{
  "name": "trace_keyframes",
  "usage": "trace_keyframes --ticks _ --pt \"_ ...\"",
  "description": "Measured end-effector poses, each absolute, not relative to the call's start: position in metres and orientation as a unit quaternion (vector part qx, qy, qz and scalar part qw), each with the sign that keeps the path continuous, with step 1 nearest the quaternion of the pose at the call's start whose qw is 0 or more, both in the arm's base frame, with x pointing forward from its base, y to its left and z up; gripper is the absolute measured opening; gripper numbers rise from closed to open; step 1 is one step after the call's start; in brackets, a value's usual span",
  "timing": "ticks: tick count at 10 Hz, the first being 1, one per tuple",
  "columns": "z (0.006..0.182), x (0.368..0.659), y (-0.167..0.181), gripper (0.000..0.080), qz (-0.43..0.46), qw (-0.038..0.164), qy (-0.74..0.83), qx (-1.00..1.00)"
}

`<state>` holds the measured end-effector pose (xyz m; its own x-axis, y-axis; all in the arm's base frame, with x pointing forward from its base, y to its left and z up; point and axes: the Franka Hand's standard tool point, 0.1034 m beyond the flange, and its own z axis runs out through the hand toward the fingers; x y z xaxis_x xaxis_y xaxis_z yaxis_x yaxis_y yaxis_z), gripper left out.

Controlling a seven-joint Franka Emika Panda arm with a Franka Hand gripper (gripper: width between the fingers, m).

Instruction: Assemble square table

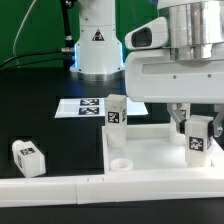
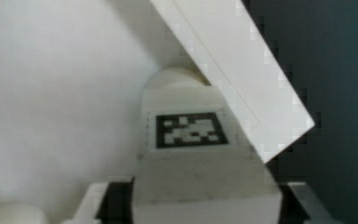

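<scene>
At the exterior view's right, the two-finger gripper [image 1: 198, 128] stood directly over an upright stubby white tagged leg [image 1: 196, 136] — fingers straddling it, partly closed; a firm hold couldn't be told.

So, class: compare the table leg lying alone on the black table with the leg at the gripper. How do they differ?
1. The lone leg lies tipped on its side; the leg at the gripper stands upright.
2. The lone leg rests on the black table, apart from the tabletop; the other stands at the tabletop.
3. Nothing touches the lone leg; the gripper straddles the other.

Both are stubby, white and carry a black-and-white tag.
</scene>
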<state>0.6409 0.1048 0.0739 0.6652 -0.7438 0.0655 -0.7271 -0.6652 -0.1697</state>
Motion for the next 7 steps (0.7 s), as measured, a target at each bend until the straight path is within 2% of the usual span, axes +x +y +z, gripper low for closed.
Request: trace_keyframes --ticks 1,3,7 --pt "0.0738 0.6398 0.1045 0.0289 -0.059 0.068 0.474 -0.876" --pt "0.0737 0.6365 0.1087 0.0289 -0.026 0.088 0.641 -0.762" --pt "0.0737 0.6378 0.1085 0.0290 0.004 0.098 0.778 -0.620"
